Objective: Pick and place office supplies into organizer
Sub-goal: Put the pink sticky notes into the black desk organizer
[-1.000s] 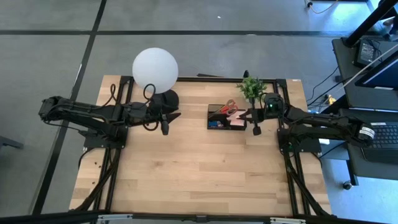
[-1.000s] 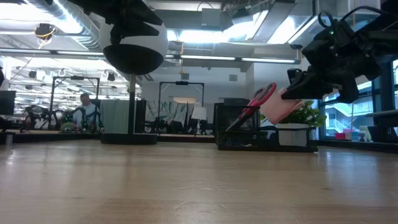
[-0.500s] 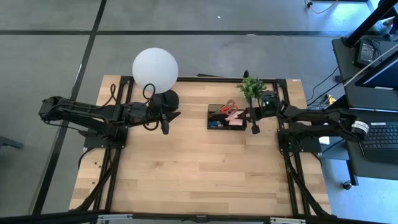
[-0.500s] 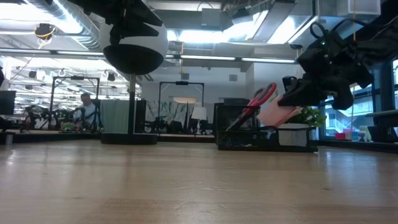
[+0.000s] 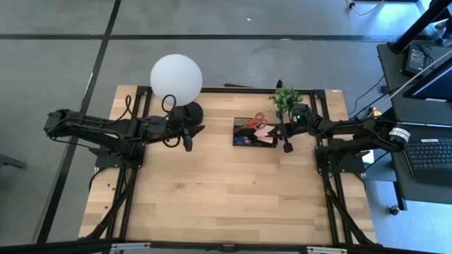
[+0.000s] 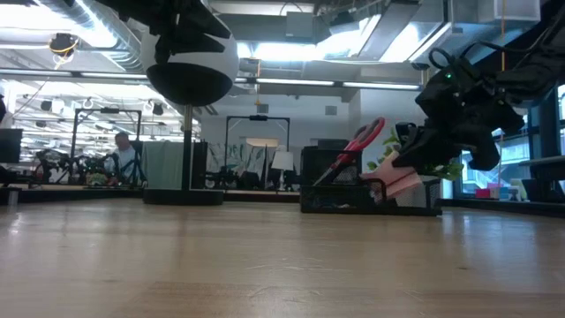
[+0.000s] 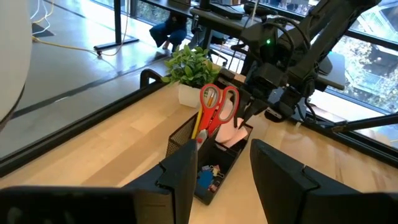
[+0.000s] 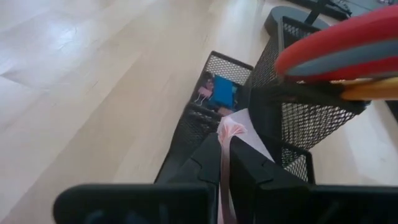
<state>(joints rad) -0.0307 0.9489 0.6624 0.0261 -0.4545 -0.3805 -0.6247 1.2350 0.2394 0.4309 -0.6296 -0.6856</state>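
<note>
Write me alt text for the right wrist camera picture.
The right tool is shut on a pink sticky-note pad, held over a black mesh organizer. A blue eraser lies in its low tray, and red scissor handles stick out of the tall cup.

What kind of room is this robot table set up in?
Probably an open-plan office or lab: a person sits at a far desk, ceiling light strips run overhead, and a laptop sits on a side cart beside the wooden table.

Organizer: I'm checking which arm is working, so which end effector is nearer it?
Right. The right end effector is at the organizer, shut on the pink pad; the left end effector waits beside the lamp.
</note>
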